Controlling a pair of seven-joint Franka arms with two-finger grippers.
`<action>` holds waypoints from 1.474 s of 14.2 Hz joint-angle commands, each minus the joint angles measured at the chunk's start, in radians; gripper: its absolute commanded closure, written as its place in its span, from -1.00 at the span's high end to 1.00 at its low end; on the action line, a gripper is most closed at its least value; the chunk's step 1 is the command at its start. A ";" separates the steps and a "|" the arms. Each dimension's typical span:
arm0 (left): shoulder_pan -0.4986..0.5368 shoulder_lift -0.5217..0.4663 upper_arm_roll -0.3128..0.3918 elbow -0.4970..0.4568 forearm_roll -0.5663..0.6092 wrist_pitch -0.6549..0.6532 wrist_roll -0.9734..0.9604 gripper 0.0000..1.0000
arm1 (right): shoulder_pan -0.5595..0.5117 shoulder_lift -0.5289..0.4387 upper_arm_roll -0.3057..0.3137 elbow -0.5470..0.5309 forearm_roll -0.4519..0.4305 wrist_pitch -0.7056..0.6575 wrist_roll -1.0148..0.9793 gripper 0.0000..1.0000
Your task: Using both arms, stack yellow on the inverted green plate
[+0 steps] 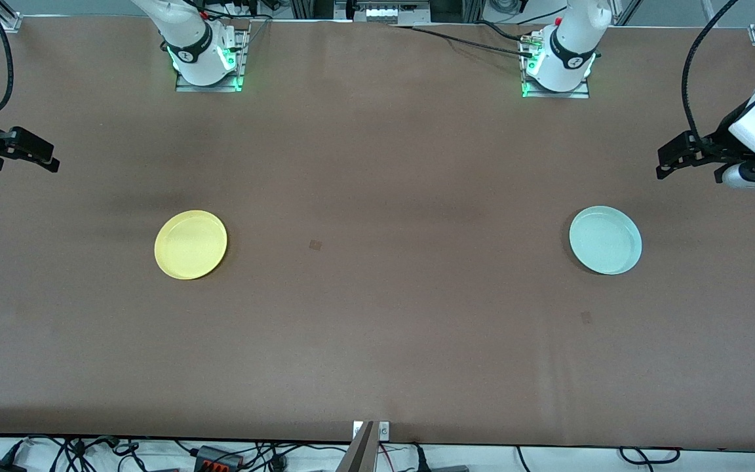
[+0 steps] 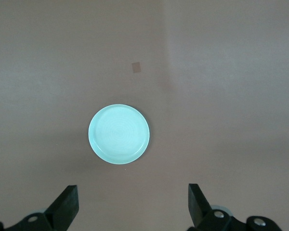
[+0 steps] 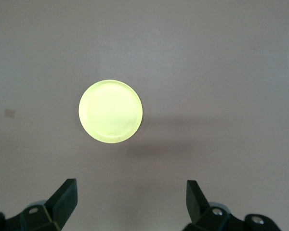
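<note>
Yellow plate (image 3: 111,111) below right end effector (image 3: 130,199)

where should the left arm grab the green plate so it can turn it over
Judging by its pose, the rim. The green plate lies flat and hollow side up on the table, so only its low raised edge gives purchase. The open left pincer could come down over the edge toward the left arm's end, one finger inside, one outside.
</note>
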 commanded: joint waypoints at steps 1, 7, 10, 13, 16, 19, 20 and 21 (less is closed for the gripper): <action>0.000 -0.011 -0.003 0.003 0.009 -0.017 0.000 1.00 | -0.010 -0.010 0.010 0.006 -0.007 -0.036 -0.032 1.00; 0.002 -0.010 -0.001 0.003 0.008 -0.018 0.002 1.00 | -0.010 0.029 0.010 0.000 0.001 -0.029 -0.031 1.00; 0.000 0.016 -0.001 0.003 0.008 -0.033 -0.006 1.00 | -0.009 0.086 0.010 -0.002 0.001 -0.026 -0.031 1.00; -0.001 0.032 -0.001 0.022 0.008 -0.102 -0.005 1.00 | -0.010 0.144 0.010 -0.002 0.014 -0.024 -0.029 1.00; 0.003 0.065 -0.001 0.060 0.008 -0.106 -0.005 1.00 | -0.013 0.229 0.010 -0.002 0.019 -0.001 -0.029 1.00; 0.002 0.165 0.008 0.143 0.002 -0.104 -0.009 1.00 | -0.041 0.339 0.010 0.000 0.019 0.051 -0.031 1.00; 0.005 0.205 0.012 0.178 0.006 -0.104 0.000 1.00 | -0.047 0.380 0.010 -0.002 0.021 0.068 -0.031 1.00; 0.018 0.222 0.014 0.198 0.008 -0.104 0.011 1.00 | -0.053 0.410 0.010 -0.002 0.022 0.089 -0.031 1.00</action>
